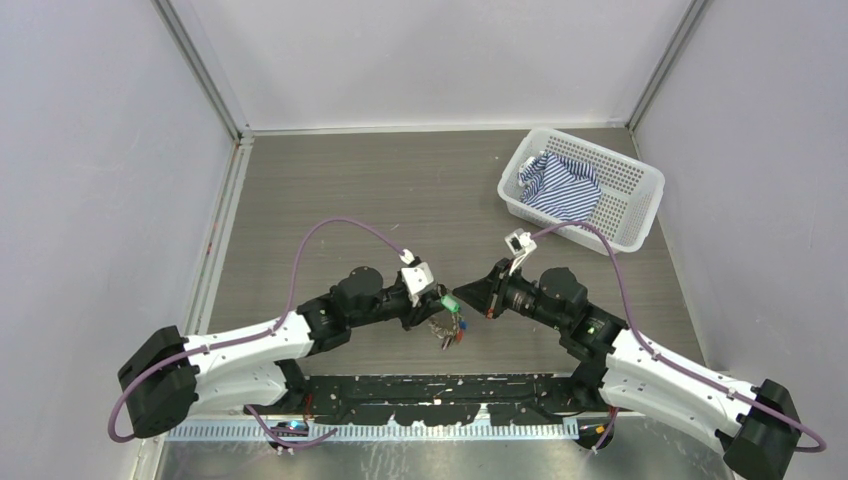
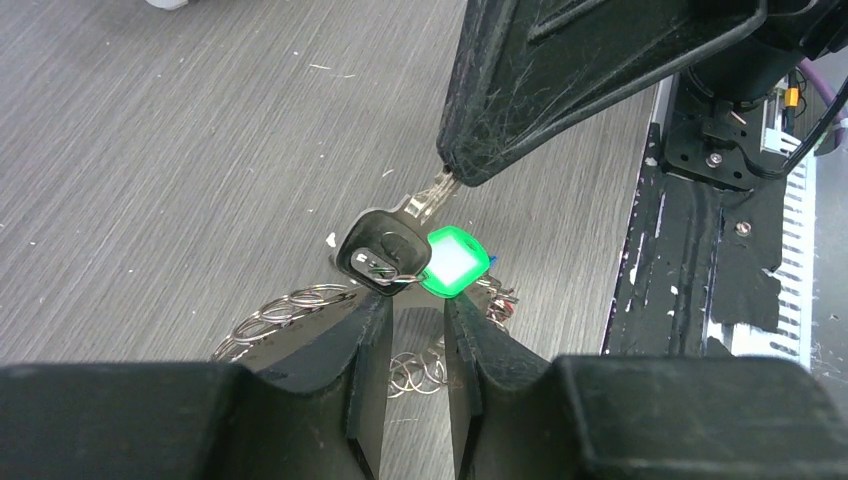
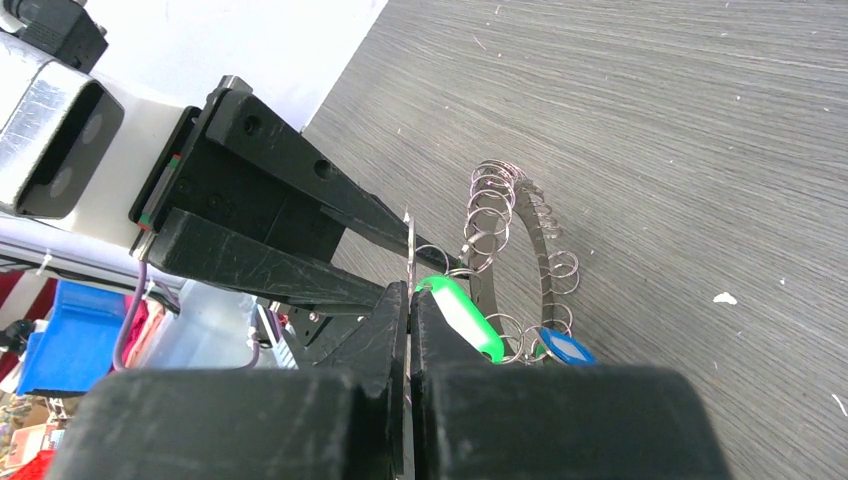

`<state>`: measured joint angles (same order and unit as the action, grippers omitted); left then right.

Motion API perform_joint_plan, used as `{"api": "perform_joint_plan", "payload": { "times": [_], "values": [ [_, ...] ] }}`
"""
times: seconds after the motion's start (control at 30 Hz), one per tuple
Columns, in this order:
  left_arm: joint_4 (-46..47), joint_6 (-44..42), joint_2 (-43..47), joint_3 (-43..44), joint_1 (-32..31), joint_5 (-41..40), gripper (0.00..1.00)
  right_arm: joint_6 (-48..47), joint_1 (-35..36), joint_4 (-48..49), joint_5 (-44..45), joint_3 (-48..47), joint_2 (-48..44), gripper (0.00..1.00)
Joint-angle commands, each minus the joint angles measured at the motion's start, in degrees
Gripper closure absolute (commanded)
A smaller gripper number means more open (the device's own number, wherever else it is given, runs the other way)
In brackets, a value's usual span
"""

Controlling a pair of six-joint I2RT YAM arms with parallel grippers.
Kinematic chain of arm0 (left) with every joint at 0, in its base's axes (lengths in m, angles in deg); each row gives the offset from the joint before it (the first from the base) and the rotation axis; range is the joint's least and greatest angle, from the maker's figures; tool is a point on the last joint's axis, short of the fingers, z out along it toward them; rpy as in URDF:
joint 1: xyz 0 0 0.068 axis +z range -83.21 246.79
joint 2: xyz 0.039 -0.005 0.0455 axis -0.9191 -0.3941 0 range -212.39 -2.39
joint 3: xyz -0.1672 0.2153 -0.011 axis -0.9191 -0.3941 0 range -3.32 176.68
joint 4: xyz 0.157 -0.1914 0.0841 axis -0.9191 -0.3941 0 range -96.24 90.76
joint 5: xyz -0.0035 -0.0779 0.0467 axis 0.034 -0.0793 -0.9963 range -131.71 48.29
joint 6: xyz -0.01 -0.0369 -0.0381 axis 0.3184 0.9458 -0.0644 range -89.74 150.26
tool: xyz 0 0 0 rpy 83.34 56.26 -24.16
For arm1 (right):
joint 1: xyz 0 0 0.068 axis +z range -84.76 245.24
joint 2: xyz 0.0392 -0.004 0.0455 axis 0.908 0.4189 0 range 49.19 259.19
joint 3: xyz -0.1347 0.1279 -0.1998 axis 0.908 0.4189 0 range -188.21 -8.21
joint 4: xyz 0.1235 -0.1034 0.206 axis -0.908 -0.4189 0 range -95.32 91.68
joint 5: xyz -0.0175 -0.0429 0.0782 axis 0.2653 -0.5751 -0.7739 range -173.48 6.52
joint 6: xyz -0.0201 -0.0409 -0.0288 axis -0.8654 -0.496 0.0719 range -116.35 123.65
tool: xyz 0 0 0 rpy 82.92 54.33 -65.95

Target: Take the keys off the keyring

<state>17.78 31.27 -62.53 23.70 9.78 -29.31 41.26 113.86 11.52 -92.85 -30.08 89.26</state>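
Left wrist: right pincer (image 2: 455, 172) clamps black-headed key (image 2: 383, 252) by silver blade; left pincer (image 2: 413, 306) part open, grip unclear.

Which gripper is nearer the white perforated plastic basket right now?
Right, narrowly. The right gripper sits left of the white perforated plastic basket; the left gripper is just beyond it, across the colour-tagged metal keys.

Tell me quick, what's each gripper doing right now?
Left gripper: at the green tag; part open, gripping or not cannot be told.
Right gripper: closed on the black-headed key.
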Motion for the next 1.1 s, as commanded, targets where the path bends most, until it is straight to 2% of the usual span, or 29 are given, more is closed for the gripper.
{"api": "perform_joint_plan", "payload": {
  "times": [0.0,0.43,0.67,0.8,0.9,1.07],
  "values": [
    [4.39,-0.84,0.67,1.05,-0.38,-2.07,0.74,0.18,0.02,4.69,-0.73,-2.82,0.06,0.99],
    [7.06,-0.84,-1.79,1.53,-1.19,-5.07,0.76,1.61,0.13,4.37,-0.21,-2.59,0.53,0.99],
    [7.18,-0.84,-1.49,1.36,-1.42,-6.48,0.73,1.59,0.13,3.25,0.61,-2.7,0.2,0.99],
    [7.67,-0.84,-1.79,1.42,-1.49,-7.13,0.84,1.62,0.11,1.86,2.01,-3.02,-0.07,0.99],
    [6.38,-2.8,-2.08,1.83,-1.65,-7.12,0.98,0.58,0.15,-1.98,4.77,-3.87,-1.46,0.99],
    [2.68,-3.84,-1.27,2.24,-2.18,-7.79,1.0,-0.48,0.06,-11.21,12.94,-5.51,-3.64,0.99]
  ]
}}
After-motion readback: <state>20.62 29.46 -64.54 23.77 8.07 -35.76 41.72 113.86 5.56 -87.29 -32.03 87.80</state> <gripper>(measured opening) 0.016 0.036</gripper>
